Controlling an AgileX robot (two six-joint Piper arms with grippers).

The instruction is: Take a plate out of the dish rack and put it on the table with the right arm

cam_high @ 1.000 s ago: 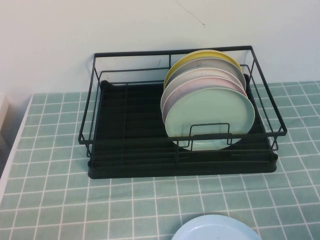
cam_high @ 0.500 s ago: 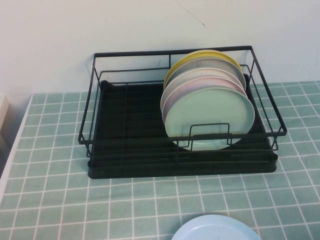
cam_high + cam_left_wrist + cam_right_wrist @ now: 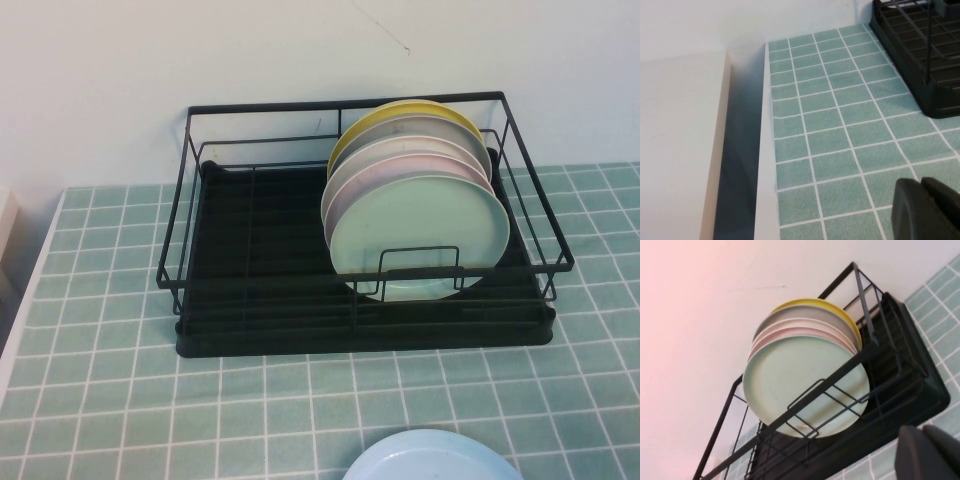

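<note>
**Mint plate waits upright in rack, both arms held back**

Mint-green, the plate (image 3: 420, 236) stands on edge at the front of a stack, propped by the rack (image 3: 250, 262) near the table's (image 3: 110, 400) far edge, so its rim is graspable. A blue plate (image 3: 432, 458) lies at the near edge. My right gripper (image 3: 929, 454) faces the rack, well apart; the left gripper (image 3: 925, 210) hangs near the left edge. Both are closed.

teal-green tiled table (image 3: 100, 400) with white grout lines, running up to a pale wall at the back. carries the black wire dish rack (image 3: 250, 300) on its ribbed tray, set toward the far side, close to the wall. also bears a light blue plate (image 3: 432, 458) lying flat at the near edge, apart from the rack, partly cut off from view. ends on the left in a white border strip (image 3: 766, 165).
</note>
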